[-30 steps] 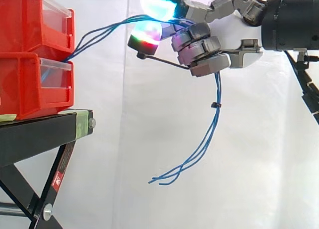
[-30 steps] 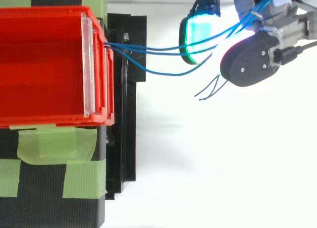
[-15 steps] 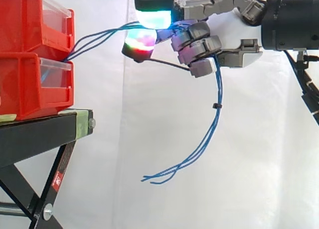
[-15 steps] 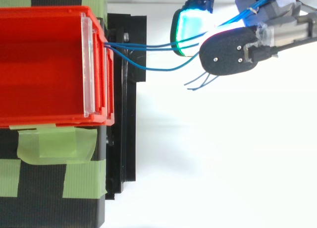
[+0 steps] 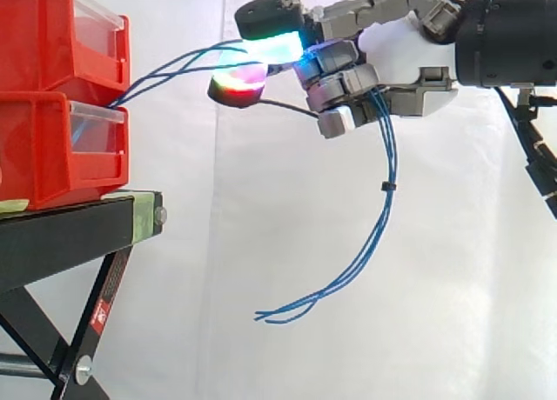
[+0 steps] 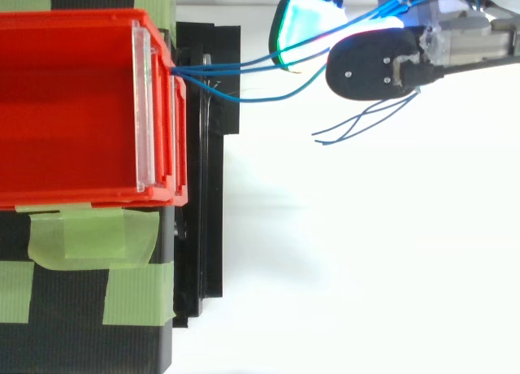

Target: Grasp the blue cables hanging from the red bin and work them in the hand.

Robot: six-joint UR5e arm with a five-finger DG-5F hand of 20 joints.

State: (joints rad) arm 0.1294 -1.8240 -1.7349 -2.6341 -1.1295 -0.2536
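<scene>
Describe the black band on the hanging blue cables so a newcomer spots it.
Stacked red plastic bins sit on a black stand at left; thin blue cables run from them to the white-and-grey robot hand, then droop below it. Partway down the droop, a small black band cinches the strands, their only dark mark.

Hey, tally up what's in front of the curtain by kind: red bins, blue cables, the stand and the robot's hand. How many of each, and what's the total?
Red bins: 2, stacked
Blue cables: 3, running from the bins through the hand
Black stand: 1
Hand: 1, curled round the cables
Total: 7
</scene>
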